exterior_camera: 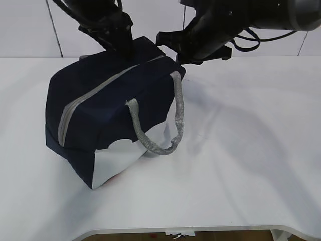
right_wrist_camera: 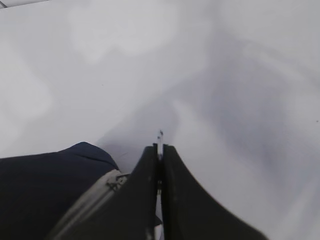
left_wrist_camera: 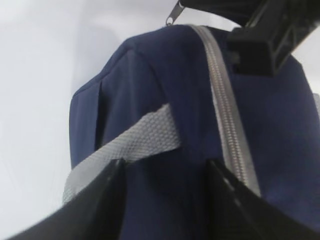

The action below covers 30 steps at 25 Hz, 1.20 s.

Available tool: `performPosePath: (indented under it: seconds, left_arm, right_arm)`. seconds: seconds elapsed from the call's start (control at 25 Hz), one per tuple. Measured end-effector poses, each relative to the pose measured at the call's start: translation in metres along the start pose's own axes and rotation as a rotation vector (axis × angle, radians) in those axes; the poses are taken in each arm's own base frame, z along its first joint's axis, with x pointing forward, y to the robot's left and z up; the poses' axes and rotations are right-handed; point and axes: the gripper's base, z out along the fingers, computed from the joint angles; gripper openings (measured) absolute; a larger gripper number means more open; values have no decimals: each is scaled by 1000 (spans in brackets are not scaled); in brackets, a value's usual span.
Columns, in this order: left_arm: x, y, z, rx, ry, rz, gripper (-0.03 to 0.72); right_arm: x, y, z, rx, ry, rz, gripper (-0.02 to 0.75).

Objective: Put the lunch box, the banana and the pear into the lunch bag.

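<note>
Standing open, the left pincer (left_wrist_camera: 165, 200) had its two dark fingers (left_wrist_camera: 107, 192) spread over the top of the bag (exterior_camera: 110, 105), holding nothing; between them showed navy cloth and the end of a grey handle (left_wrist_camera: 145, 140). Just past its right finger ran the grey zipper (left_wrist_camera: 227, 130), up toward 12 o'clock, where a metal pull (left_wrist_camera: 172, 15) stuck out beyond the bag's far edge.

The right pincer (right_wrist_camera: 160, 160) was pressed shut, with a thin bright sliver caught between its tips; whether that was the pull could not be told. It sat just off the bag's far corner, with navy cloth and the zipper end at its 8 o'clock and bare white surface (right_wrist_camera: 225, 75) from 10 to 3 o'clock.

From the exterior view, both arms hung over the bag's far end, the left at 11 o'clock, the right at 1 o'clock. The bag stood upright left of the middle of the surface, its zipper closed along the top, white panel (exterior_camera: 125, 160) facing 5 o'clock, and a second handle (exterior_camera: 165, 125) drooping down that side.
</note>
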Motion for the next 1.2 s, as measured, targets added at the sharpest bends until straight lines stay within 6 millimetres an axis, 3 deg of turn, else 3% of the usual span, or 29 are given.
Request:
performPosePath:
  seconds: [0.16, 0.2, 0.28, 0.4, 0.72, 1.2]
  left_arm:
    - [1, 2, 9, 5, 17, -4, 190]
    - [1, 2, 9, 5, 18, -5, 96]
    - [1, 2, 9, 5, 18, -5, 16]
    - [1, 2, 9, 4, 18, -4, 1]
    - [0, -5, -17, -3, -26, 12, -3]
    - [0, -9, -23, 17, -42, 7, -5]
  right_arm:
    - [0, 0, 0, -1, 1, 0, 1]
    - [0, 0, 0, -1, 1, 0, 1]
    - [0, 0, 0, -1, 1, 0, 1]
    - [0, 0, 0, -4, -4, 0, 1]
    - [3, -4, 15, -19, -3, 39, 1]
    - [9, -7, 30, -27, 18, 81, 1]
